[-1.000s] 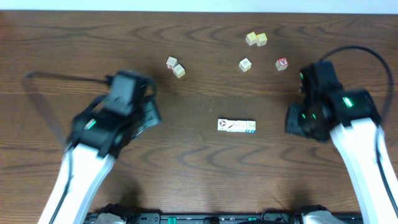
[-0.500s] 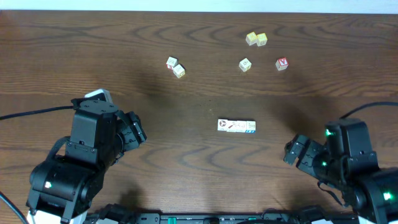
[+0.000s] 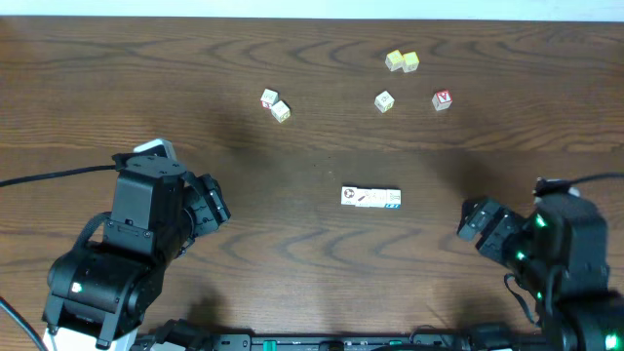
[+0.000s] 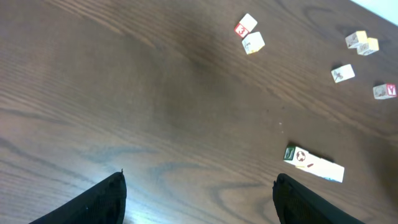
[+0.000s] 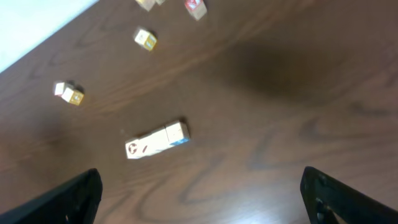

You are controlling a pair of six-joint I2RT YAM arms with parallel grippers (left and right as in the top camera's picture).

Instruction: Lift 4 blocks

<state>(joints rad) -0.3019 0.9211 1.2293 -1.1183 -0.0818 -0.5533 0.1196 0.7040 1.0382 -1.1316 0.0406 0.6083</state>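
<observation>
**Both arms backing off; row of blocks lying on the table**

- We are noting the change first. A second ago both arms were reaching in at mid-table, one on each side of the row. Now both are sitting pulled back toward the near edge.
- The left gripper (image 4: pixel 199 204) is showing its fingers spread wide with nothing between them. The right gripper (image 5: pixel 202 194) is doing the same.
- The row of four blocks (image 3: pixel 371 198) is lying end to end at the centre of the table (image 3: pixel 312 283), in the same place as before, well apart from both grippers.
- We are reading this as either a lift already finished and let go, or a reset before another try; we cannot tell which.
- Loose cubes are sitting toward the far edge: a touching pair (image 3: pixel 274 104), a yellow pair (image 3: pixel 402 61), a single cube (image 3: pixel 384 101) and a red-faced cube (image 3: pixel 443 99).
- We are finding no containers in any view.
</observation>
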